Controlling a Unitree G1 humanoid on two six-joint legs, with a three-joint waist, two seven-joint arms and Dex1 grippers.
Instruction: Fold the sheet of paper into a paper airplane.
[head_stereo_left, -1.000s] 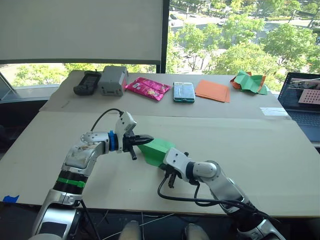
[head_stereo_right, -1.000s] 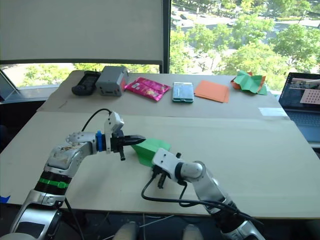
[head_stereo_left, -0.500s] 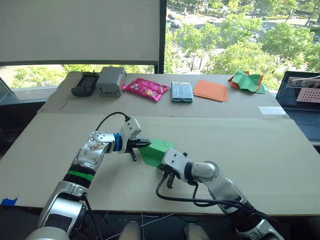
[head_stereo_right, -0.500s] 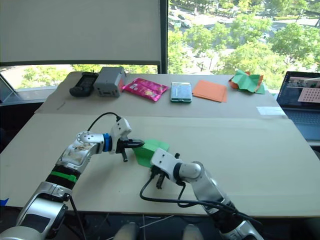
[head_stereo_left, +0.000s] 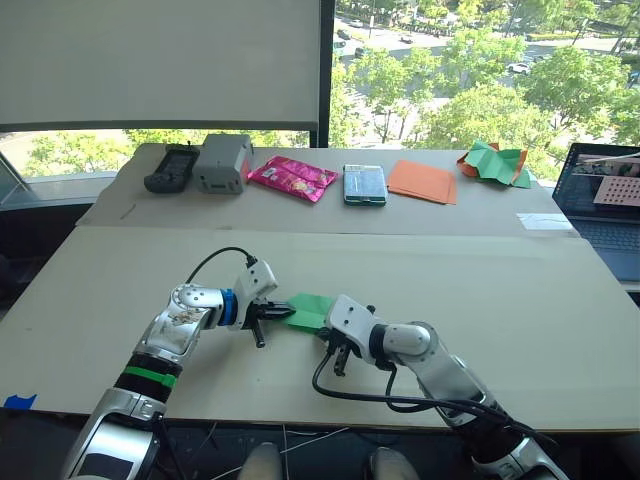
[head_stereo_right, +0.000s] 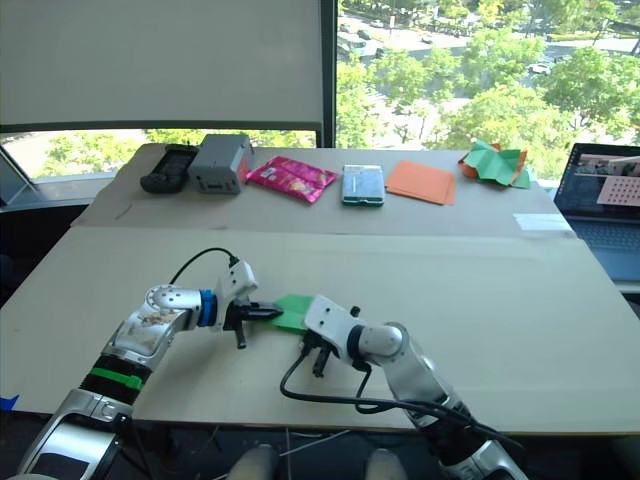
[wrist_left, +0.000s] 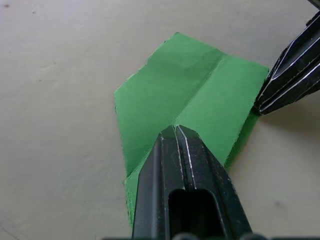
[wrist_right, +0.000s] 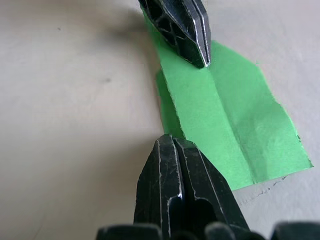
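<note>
The sheet of paper (head_stereo_left: 308, 310) is bright green and folded, with a centre crease, and lies flat on the near table between my two arms. My left gripper (head_stereo_left: 283, 314) is shut, its tips resting on the paper's crease (wrist_left: 195, 95) from the left. My right gripper (wrist_right: 172, 142) is also shut, its tip at the paper's near-right edge, pointing towards the left gripper. The two grippers' tips are about one paper-width apart.
Along the back table stand a black device (head_stereo_left: 173, 166), a grey box (head_stereo_left: 223, 162), a pink packet (head_stereo_left: 295, 177), a teal-edged case (head_stereo_left: 366, 184), flat orange sheets (head_stereo_left: 423, 181) and a crumpled green-and-orange heap (head_stereo_left: 495, 163). A laptop (head_stereo_left: 602, 200) sits at the right edge.
The left gripper has come down towards the table and the green paper, earlier tilted up, now lies flat. The right arm has barely moved.
</note>
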